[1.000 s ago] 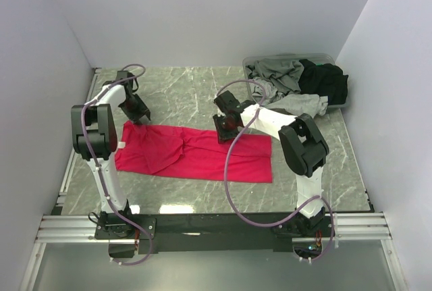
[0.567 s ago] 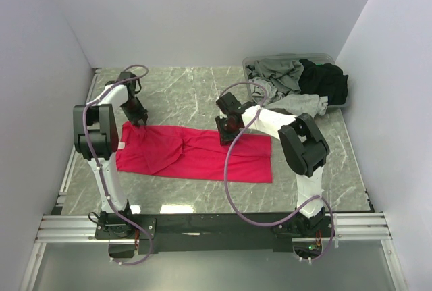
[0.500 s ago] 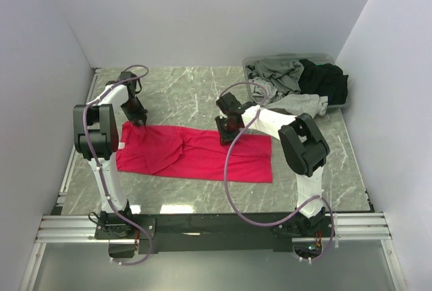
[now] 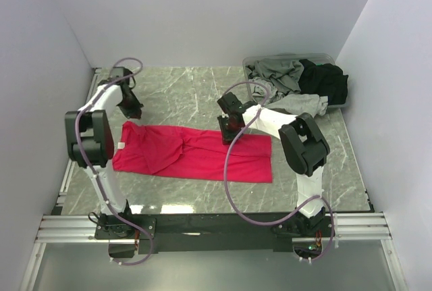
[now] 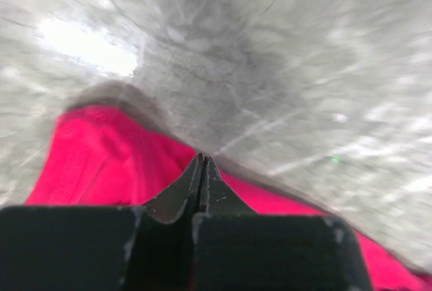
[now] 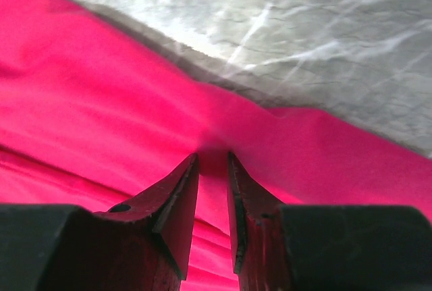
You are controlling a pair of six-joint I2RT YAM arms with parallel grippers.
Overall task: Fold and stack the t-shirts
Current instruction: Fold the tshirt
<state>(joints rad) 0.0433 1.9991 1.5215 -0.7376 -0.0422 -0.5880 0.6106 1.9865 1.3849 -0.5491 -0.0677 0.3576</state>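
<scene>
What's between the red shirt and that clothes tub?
In the top view, bare marble table, the right arm reaching across, and a grey shirt spilling out of the tub.

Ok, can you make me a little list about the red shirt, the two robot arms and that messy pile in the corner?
red shirt: lying flat on the table, folded lengthwise into a long strip
left tool: shut, hovering by the shirt's far left corner
right tool: part open at the shirt's far edge, right of the middle
grey and black shirts: crumpled in the tub, spilling over its near side
stack: none started
</scene>
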